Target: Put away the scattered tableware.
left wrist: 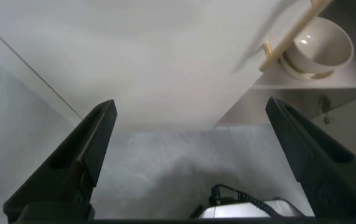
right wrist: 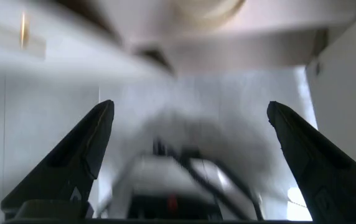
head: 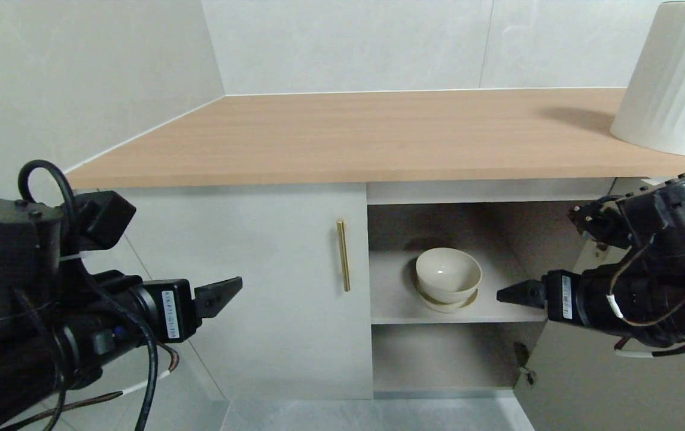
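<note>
Left gripper (left wrist: pixel 190 106) and right gripper (right wrist: pixel 190 107) are held wide open, empty, flanking one bowl (head: pixel 447 274); one saucer (head: pixel 445 305) under it is made out in the head view.

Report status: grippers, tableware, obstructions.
Left gripper open, empty, before shut door. Right gripper open, empty, beside shelf. Bowl stacked on plate on shelf, right door open.

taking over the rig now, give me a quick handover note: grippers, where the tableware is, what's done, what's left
Left gripper: open, empty, in front of the closed left door.
Right gripper: open, empty, at the open compartment's right edge, level with the upper shelf.
Bowl sits on a plate on that shelf.
Done: both look stowed.
Left: likely just closing the right door, which stands open.
</note>
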